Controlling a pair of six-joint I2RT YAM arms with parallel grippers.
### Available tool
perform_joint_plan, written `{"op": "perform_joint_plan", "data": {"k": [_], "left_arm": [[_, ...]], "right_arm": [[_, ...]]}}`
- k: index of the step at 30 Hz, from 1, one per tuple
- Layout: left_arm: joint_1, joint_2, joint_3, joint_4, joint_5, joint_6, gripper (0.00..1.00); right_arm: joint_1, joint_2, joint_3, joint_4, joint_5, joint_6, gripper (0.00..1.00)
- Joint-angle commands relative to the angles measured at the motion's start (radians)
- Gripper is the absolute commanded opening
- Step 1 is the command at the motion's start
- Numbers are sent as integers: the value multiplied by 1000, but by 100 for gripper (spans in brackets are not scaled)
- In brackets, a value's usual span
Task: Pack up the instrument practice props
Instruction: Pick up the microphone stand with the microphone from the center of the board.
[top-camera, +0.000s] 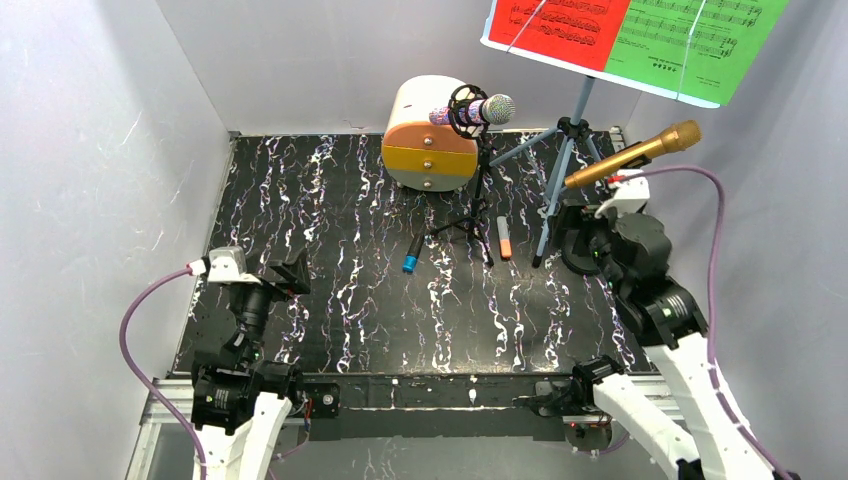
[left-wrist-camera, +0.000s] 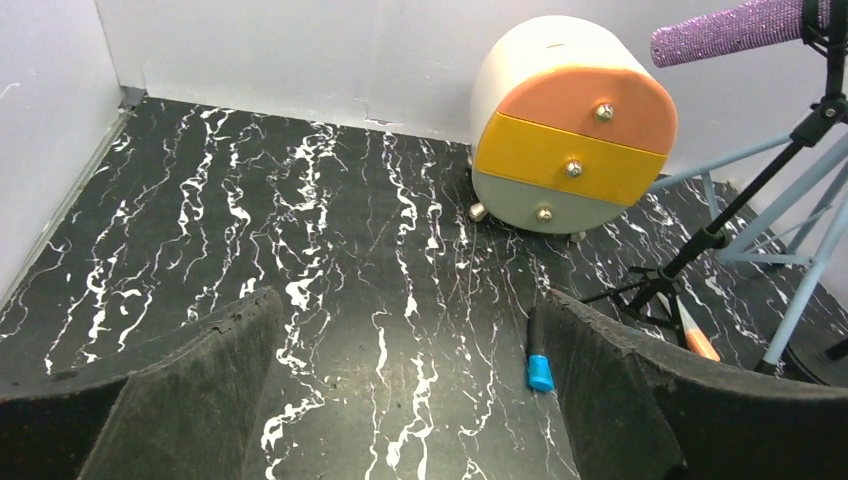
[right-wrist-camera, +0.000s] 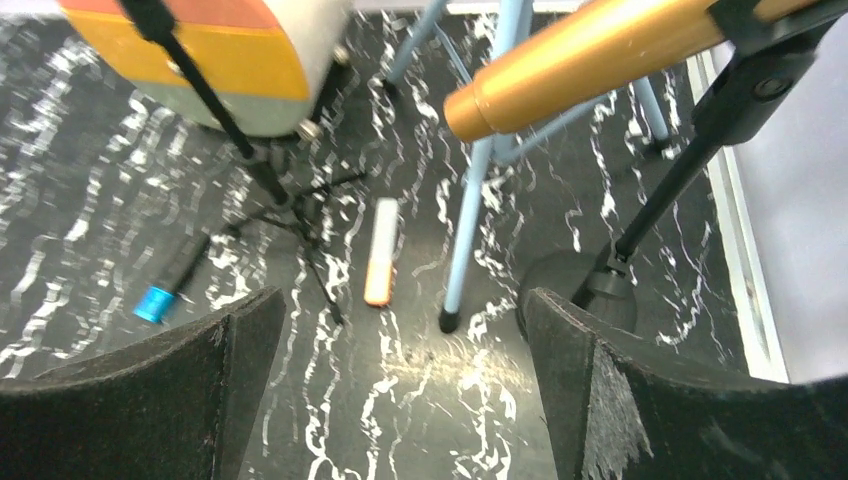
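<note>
The gold microphone (top-camera: 632, 153) sits tilted on a black stand at the right and also shows in the right wrist view (right-wrist-camera: 600, 55). Its round base (right-wrist-camera: 575, 290) is just ahead of my right fingers. The silver-headed purple microphone (top-camera: 475, 110) rests on a small black tripod (top-camera: 478, 215). The pale-blue tripod (top-camera: 565, 170) holds the red sheet (top-camera: 558, 25) and the green sheet (top-camera: 690, 40). My right gripper (top-camera: 580, 240) is open and empty beside the blue tripod's leg (right-wrist-camera: 475, 200). My left gripper (top-camera: 285, 275) is open and empty at the near left.
The round cream-and-orange drawer cabinet (top-camera: 430, 135) stands at the back, its drawers shut (left-wrist-camera: 570, 130). A blue-capped marker (top-camera: 413, 254) and an orange marker (top-camera: 504, 238) lie on the black marbled mat. White walls enclose the left, back and right.
</note>
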Motion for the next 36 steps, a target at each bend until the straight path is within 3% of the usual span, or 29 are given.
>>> {"op": "perform_joint_plan", "data": {"k": [1,11,17,27,36], "left_arm": [[-14,-17,18,-7,29,1,99],[-89,-107,16,-17,-14,27,98],[-112,-128,16,-23,-28,37,99],[-118,-117,14,-20,-15,35,98],[-118,-113,16,-25,-14,40,98]], "right_arm": [[-3,113,53,-71,130,-22,98],[-37,177,-47,201,421,-152,88],[-174,211,-71,286,274,-113,87],[-311,247,-189,490,181,-113,87],[-414,331,-280,758,71,-87,75]]}}
